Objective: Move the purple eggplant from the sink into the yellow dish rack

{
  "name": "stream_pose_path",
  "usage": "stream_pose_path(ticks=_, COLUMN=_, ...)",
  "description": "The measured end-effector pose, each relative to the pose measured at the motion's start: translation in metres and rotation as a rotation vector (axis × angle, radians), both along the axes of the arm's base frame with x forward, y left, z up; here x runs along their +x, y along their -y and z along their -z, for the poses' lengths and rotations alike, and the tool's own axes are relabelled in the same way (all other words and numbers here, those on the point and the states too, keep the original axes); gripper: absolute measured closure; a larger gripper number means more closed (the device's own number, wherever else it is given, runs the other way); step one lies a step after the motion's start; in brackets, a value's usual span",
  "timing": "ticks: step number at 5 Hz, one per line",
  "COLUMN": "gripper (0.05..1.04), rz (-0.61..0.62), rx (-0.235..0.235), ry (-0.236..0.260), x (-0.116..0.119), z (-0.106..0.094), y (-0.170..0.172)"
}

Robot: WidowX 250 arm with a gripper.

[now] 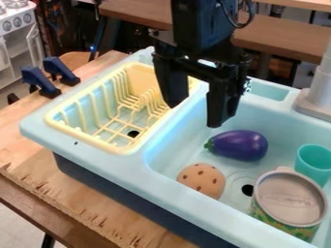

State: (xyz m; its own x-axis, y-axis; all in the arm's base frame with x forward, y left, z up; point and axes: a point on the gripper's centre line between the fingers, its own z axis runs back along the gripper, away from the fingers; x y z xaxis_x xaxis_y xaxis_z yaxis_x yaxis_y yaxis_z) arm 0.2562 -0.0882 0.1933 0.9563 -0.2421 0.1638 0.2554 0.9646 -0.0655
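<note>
Four toy things lie or stand in the basin of the pale blue sink [155, 186], which sits on our wooden counter [77, 198]. We see the purple eggplant [239, 145] on its side, green end towards the yellow dish rack [110, 139]. Just beside it is a tan, brown-spotted piece [202, 180], and the can [291, 198] and teal cup [314, 163] stand near each other across the basin.

Our tool [196, 114] hangs above the divider and basin edge, its two fingers spread with nothing between them. The eggplant is nearest, below and a little off to one side (we can't judge the height between them).

We'd call this the positioning step, ahead of any grasp. If the eggplant is what we're after, the next move calls for centring over its rounded body, lining the fingers up across its narrower width and keeping them spread on the way down, clear of the divider and the spotted piece.
</note>
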Motion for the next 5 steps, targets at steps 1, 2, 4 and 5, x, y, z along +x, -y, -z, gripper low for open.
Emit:
stream_pose_path(ticks=1, gripper=0.077, rz=0.02, rx=0.011, ry=-0.024, x=-0.001, z=0.007, y=-0.001)
stream_pose_path(ticks=2, gripper=0.077, rz=0.245, rx=0.022, ry=-0.048, x=0.005, z=0.015, y=-0.012)
stream_pose_path(ticks=4, gripper=0.077, rz=0.619, rx=0.049, ry=-0.031, x=0.025, z=0.023, y=-0.025)
stream_pose_path(ticks=5, gripper=0.077, rz=0.736, rx=0.088, ry=0.041, x=0.037, z=0.031, y=-0.021)
